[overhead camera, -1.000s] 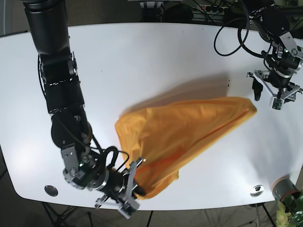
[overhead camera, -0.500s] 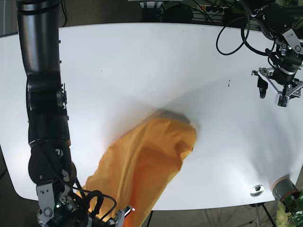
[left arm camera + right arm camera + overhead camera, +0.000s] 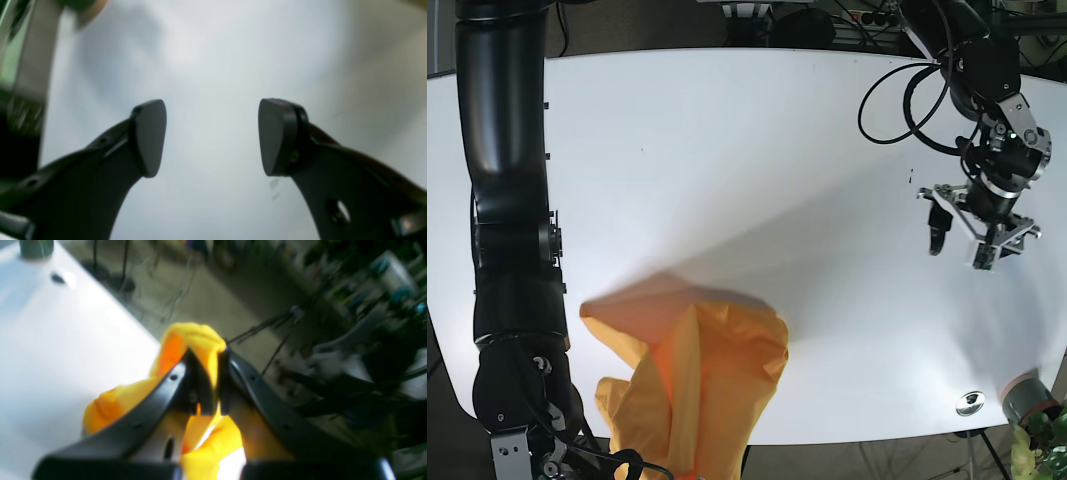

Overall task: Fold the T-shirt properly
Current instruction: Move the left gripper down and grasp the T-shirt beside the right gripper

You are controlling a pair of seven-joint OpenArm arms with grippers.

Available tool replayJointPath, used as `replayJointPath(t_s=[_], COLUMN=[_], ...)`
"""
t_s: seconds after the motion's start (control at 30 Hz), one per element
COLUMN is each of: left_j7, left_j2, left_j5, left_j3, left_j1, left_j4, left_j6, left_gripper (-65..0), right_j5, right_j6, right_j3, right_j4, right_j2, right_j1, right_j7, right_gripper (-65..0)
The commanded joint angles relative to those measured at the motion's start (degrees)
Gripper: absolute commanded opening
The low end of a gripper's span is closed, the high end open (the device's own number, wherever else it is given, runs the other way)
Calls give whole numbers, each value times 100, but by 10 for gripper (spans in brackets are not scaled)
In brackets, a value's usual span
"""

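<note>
Shirt: the orange T-shirt [image 3: 692, 385] is now bunched at the near-left edge of the table [image 3: 727, 150], part of it held up high above the table by the right gripper; half a second ago it lay further in, and a second ago it was stretched across the middle.
Right end effector: clamped on a fold of the shirt [image 3: 208, 383], fingers nearly together with orange cloth squeezed between them; the wrist view shows it out past the table edge, floor behind it. In the base view it has moved out of the bottom of the frame.
Left end effector: fingers spread wide [image 3: 211, 136], nothing between them, only bare white table below. In the base view it [image 3: 972, 225] has come inward and lower than before.
Table corner: a small round fitting [image 3: 969, 402] sits near the right front.
</note>
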Motion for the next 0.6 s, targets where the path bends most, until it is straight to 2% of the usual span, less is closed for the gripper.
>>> replayJointPath(t_s=[0.0,0.13,0.27,0.37,0.5,0.57], left_j7=[-117,-372,-1190,-1761,-2192,-2394], left_j2=[-55,-55,-82,-55,-55,-29], left_j5=[-48,-48,-30,321,963,1104], left_j3=[387,1178,1917,2488,3253,3446], left_j1=[-68,-112,-15,20,-50,-243], left_j4=[94,94,85,59,-486,-934], left_j6=[10,585,1298,1755,2291,2432], left_gripper=[-242,-242,-240,-240,-240,-240], right_j5=[29,29,20,29,20,29], right_j6=[-45,-45,-45,-45,-45,-45], right_j3=[42,34,34,42,69,78], right_j4=[88,0,-308,-395,-395,-387], right_j2=[-64,-187,-310,-310,-310,-310], right_j1=[325,325,325,325,325,325], right_j7=[198,171,171,171,180,189], right_gripper=[-631,-631,-631,-631,-631,-631])
